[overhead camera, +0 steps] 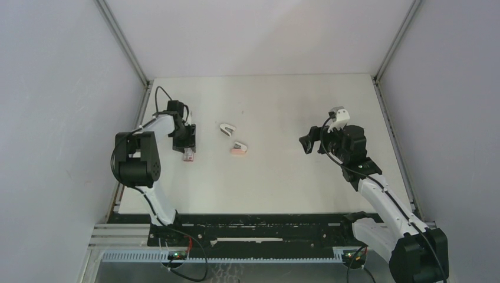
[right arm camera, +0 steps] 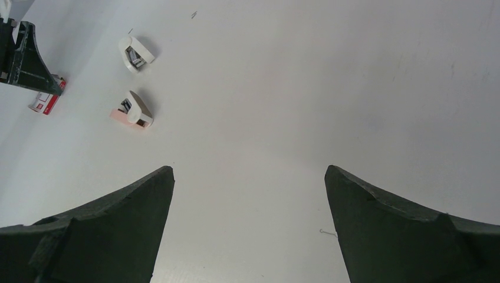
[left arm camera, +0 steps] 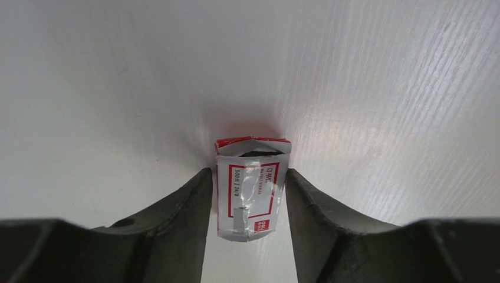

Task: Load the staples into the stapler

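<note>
Our left gripper straddles the small white red-labelled cardboard box; whether it clamps, we cannot tell. Right gripper gapes empty. Staples unseen; lifting could spill them out its open end.

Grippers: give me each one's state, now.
Left gripper: around the red-labelled white staple box; grip cannot be told.
Right gripper: open, holding nothing.

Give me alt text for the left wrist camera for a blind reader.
A small white box with a red label lies on the white table between the left hand's two dark fingers, its far flap open. The fingers sit close, grip unclear.
</note>
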You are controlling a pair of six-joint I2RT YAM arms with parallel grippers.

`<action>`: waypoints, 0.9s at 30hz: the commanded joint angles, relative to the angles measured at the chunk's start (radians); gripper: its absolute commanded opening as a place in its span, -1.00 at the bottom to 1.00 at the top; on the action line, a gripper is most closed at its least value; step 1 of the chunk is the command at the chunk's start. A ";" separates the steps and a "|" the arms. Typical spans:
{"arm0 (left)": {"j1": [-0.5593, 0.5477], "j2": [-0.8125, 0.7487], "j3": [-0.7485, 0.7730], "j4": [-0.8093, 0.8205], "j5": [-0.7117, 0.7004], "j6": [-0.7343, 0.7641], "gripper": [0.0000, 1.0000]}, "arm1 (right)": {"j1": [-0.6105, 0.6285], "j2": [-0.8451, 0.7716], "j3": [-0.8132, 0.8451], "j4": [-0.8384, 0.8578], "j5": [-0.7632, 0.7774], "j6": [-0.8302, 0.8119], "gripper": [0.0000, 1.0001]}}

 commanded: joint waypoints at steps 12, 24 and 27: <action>-0.293 -0.204 -0.036 0.049 0.052 0.058 -0.16 | 0.006 0.041 0.071 -0.017 -0.037 0.093 0.89; -0.874 -0.287 -0.026 0.093 0.177 0.186 -0.14 | 0.008 0.193 0.074 -0.178 -0.435 0.279 0.37; -0.930 -0.318 -0.059 0.146 0.174 0.207 -0.13 | 0.008 0.181 0.044 -0.181 -0.523 0.319 0.28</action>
